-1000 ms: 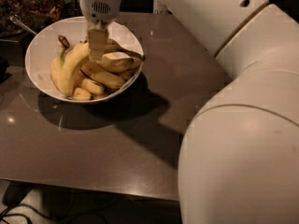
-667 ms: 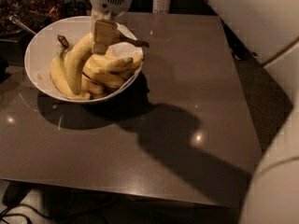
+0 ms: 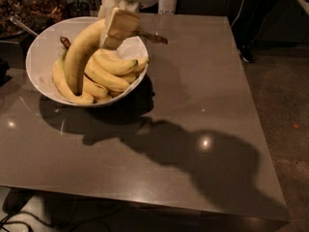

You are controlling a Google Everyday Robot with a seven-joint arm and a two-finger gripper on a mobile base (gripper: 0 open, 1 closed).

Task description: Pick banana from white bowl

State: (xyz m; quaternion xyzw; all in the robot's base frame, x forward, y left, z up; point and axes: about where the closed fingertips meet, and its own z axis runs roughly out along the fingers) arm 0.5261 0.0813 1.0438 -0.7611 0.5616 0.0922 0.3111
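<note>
At upper left of the frame, the robot's two-finger gripper (image 3: 117, 32) clamps its beige fingers on the long, strongly curved yellow banana (image 3: 79, 57). The dark stem points right and the lower end hangs above shorter yellow bananas (image 3: 108, 64) in the large glossy white bowl (image 3: 41, 57) on the grey-brown table (image 3: 193, 110).

We see dark glossy table (image 3: 203, 129) filling most of frame. White bowl (image 3: 41, 62) sits directly on it, upper left, near left edge. Gripper (image 3: 117, 32) top centre, above bowl, clamped on banana (image 3: 79, 52).
</note>
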